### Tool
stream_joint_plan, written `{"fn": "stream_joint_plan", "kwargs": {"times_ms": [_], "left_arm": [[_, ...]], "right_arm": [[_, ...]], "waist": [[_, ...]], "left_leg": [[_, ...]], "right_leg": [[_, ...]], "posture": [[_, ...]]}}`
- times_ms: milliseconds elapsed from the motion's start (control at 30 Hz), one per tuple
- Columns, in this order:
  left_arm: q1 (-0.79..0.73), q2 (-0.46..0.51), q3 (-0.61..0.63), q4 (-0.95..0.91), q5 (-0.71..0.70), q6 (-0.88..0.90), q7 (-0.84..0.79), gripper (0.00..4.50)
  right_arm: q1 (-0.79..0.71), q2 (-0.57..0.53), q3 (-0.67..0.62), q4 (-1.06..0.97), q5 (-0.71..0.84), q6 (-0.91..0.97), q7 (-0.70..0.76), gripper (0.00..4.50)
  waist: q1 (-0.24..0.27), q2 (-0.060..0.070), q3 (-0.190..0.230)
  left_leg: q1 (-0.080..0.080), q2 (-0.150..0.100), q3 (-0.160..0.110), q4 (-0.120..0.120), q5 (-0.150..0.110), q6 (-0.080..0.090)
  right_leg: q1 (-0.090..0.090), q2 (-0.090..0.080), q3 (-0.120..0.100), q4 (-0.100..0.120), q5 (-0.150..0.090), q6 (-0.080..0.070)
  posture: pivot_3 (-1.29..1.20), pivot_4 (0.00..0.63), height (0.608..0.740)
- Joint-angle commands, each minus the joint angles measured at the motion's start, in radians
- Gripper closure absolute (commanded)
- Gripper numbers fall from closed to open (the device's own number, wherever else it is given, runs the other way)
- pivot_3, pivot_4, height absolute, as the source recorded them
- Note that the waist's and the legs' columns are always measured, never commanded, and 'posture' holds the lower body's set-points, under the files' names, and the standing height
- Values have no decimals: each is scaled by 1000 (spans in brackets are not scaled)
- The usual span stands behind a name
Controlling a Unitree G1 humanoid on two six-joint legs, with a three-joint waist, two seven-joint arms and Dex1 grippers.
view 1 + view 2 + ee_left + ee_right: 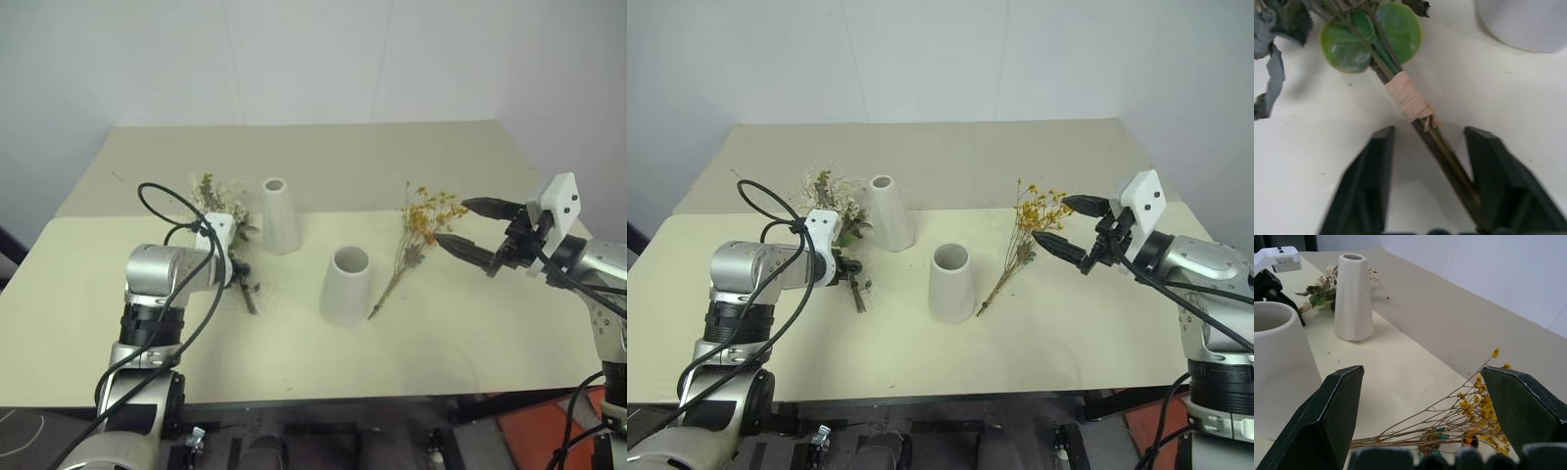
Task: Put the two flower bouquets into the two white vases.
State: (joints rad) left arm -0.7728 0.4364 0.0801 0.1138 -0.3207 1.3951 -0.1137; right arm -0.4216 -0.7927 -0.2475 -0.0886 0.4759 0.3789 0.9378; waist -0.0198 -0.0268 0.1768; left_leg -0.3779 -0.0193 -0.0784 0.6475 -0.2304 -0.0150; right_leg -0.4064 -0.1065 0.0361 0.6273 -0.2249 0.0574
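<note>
Two vases stand upright mid-table in the head view: tall slim vase [889,212] further back, short wide vase [950,283] nearer, apart. Cream-white bouquet [835,208] lies flat just left of the tall vase, stem toward the robot. Left gripper [848,266] is down at that stem. Yellow bouquet [1029,227] lies flat right of the short vase. Right gripper [1068,224] hovers by its blossoms, fingers spread wide, empty.

Left wrist view: both fingers [1371,181] straddle the brown stem [1444,161] below its tan wrap; one finger touches the stem, the other has a gap, not clamped.

Right wrist view: fingers [1332,411] wide apart above the yellow sprigs, both vases beyond on the table [1415,362].
</note>
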Motion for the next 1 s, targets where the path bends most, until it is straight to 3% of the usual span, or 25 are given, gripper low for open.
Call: {"fn": "stream_joint_plan", "kwargs": {"times_ms": [33, 133, 367, 533, 633, 1000], "left_arm": [[-22, 34, 25, 7, 30, -35, -7, 3689], [-9, 56, 24, -3, 48, -71, -14, 4469], [23, 100, 72, -18, 76, -265, -40, 4477], [29, 119, 73, 18, 122, -554, -68, 4477], [-28, 118, 83, 80, 112, -740, -142, 4477], [-324, 38, 97, 394, 51, -1119, -368, 4477]], "right_arm": [[-5, -3, -30, -39, 20, -11, -9, 0], [0, -3, -31, -41, 22, -11, -9, 0], [2, -3, -31, -43, 28, -7, -9, 0], [-9, -16, -24, -30, 31, 0, 4, 0], [-37, -27, -22, -8, 51, 32, 18, 0], [-116, -54, -17, 41, 117, 178, 67, 0]], "waist": [[0, 0, 0], [3, 0, 0], [2, 0, 0], [5, 0, 0], [6, 0, 0], [6, 0, 0]], "left_leg": [[0, 0, 0, 0, 0, 0], [0, 0, 0, 0, 0, 0], [-2, 0, 0, 0, 0, 0], [-3, 0, 0, 0, 0, 0], [-5, -1, 0, 1, 0, 0], [-20, -1, 0, 10, 0, 0]], "right_leg": [[0, 0, 0, 0, 0, 0], [0, 0, 0, 0, 0, 0], [-2, 0, 0, 0, 0, 0], [-2, -1, 0, 0, 0, 0], [-4, -1, 0, 0, 1, 0], [-16, -1, -1, 3, 3, 2]], "posture": [[0, 150, 740], [0, 150, 740], [0, 150, 740], [0, 150, 740], [0, 150, 740], [0, 150, 740]]}}
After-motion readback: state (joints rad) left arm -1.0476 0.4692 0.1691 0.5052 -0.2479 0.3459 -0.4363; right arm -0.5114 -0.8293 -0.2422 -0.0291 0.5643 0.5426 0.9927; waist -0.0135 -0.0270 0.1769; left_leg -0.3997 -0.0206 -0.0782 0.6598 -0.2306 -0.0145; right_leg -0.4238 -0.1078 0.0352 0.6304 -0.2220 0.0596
